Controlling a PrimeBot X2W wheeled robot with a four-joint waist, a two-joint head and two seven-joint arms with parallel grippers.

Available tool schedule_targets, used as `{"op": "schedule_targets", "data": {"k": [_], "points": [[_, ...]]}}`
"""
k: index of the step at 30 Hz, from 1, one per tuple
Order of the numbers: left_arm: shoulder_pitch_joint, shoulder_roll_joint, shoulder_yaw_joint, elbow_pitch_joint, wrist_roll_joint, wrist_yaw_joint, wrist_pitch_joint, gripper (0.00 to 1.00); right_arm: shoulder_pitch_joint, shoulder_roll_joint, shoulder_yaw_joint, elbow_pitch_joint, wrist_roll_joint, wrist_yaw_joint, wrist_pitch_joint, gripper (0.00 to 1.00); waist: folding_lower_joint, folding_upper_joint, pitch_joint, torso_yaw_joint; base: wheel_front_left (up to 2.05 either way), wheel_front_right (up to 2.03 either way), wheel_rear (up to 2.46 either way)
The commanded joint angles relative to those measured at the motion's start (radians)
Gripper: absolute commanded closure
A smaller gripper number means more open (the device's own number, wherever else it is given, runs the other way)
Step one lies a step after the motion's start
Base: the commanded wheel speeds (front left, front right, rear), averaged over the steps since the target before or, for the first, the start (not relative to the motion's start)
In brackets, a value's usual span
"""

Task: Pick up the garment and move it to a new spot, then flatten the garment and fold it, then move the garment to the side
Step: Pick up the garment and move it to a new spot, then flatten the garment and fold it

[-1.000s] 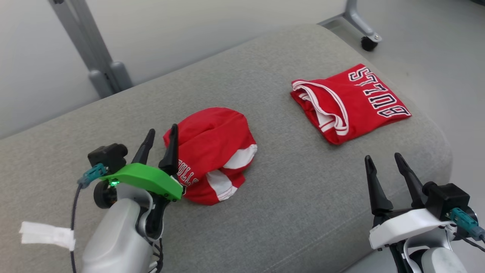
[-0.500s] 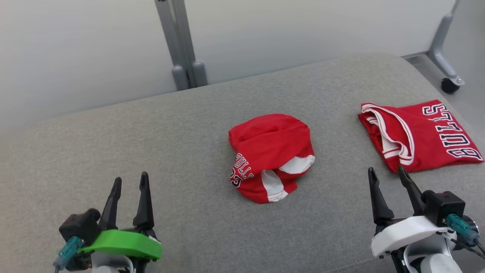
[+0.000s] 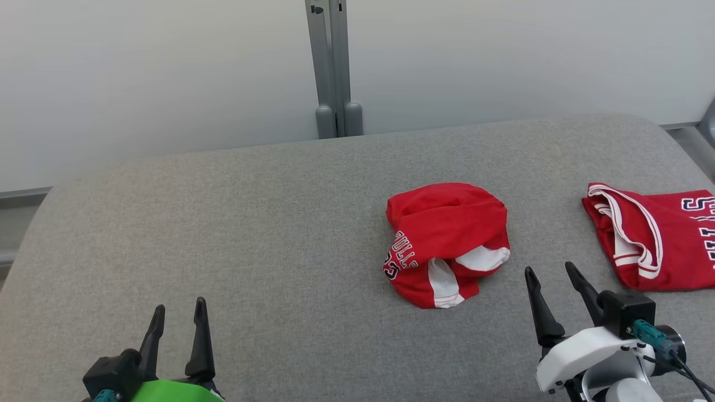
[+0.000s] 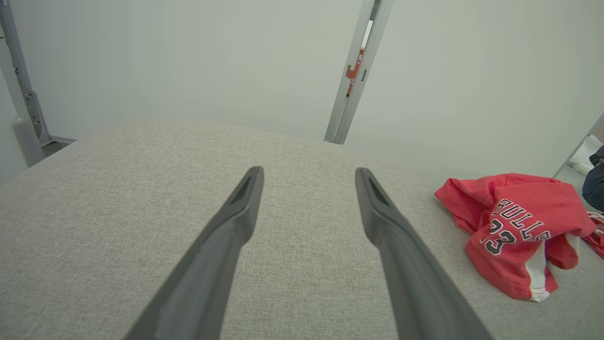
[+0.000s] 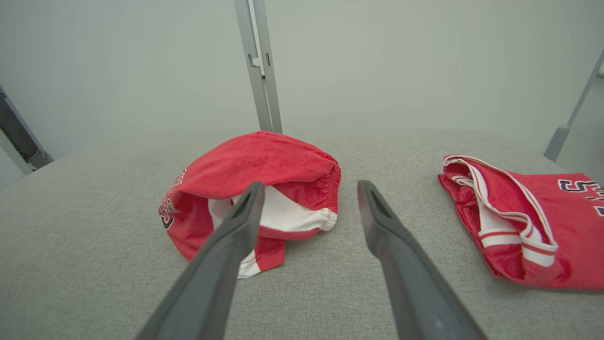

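Head view: your right hand [image 3: 548,267] sits just right of the crumpled garment [image 3: 447,234], left hand [image 3: 180,304] well left, both open; pinch a thick fold.

The right gripper's [image 5: 310,186] two dark fingers rise from the bottom centre, spread wide. At centre left, partly behind the left finger, a crumpled red garment [image 5: 255,163] lies on the grey cushion [image 5: 94,245]. A folded red jersey [image 5: 542,212] lies at the right edge, apart from it.
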Motion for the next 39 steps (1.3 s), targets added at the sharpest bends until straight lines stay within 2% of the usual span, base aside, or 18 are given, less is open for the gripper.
{"op": "schedule_targets", "data": {"k": [1, 12, 16, 18, 21, 25, 30, 39], "points": [[0.013, -0.001, 0.001, 0.001, 0.016, -0.004, 0.0, 0.0, 0.006, 0.003, -0.007, 0.007, 0.004, 0.0, -0.009, 0.0, 0.0, 0.0, -0.007, 0.012, 0.0, 0.0, 0.0], [0.011, -0.004, -0.001, -0.006, 0.022, -0.007, 0.0, 0.0, 0.0, 0.018, -0.02, 0.029, 0.003, 0.0, -0.021, 0.0, 0.0, 0.0, -0.005, 0.01, 0.0, 0.0, 0.0], [0.004, -0.004, -0.007, -0.014, 0.015, -0.008, 0.0, 0.0, -0.04, 0.012, -0.034, 0.047, 0.022, 0.0, 0.037, 0.0, 0.0, 0.0, 0.007, 0.01, 0.0, 0.0, 0.0], [0.002, -0.004, -0.013, -0.021, 0.011, -0.008, 0.0, 0.0, -0.077, 0.003, -0.043, 0.083, 0.053, 0.0, 0.128, 0.0, 0.0, 0.0, 0.015, 0.012, 0.0, 0.0, 0.0], [-0.002, -0.004, -0.029, -0.035, 0.009, -0.008, 0.0, 0.0, -0.158, -0.049, -0.031, 0.161, 0.096, 0.0, 0.293, 0.0, 0.0, 0.0, 0.033, 0.025, 0.0, 0.0, 0.0], [-0.011, 0.004, -0.047, -0.049, 0.016, -0.008, 0.0, 0.0, -0.248, -0.112, -0.007, 0.249, 0.134, 0.0, 0.4, 0.0, 0.0, 0.0, 0.065, 0.057, 0.0, 0.0, 0.0], [-0.028, 0.023, -0.065, -0.072, 0.02, -0.008, 0.0, 0.0, -0.36, -0.151, 0.013, 0.372, 0.176, 0.0, 0.441, 0.0, 0.0, 0.0, 0.125, 0.096, 0.0, 0.0, 0.0], [-0.076, 0.047, -0.096, -0.114, 0.015, -0.008, 0.0, 0.0, -0.525, -0.148, 0.034, 0.567, 0.201, 0.0, 0.448, 0.0, 0.0, 0.0, 0.211, 0.134, 0.0, 0.0, 0.0]]}}
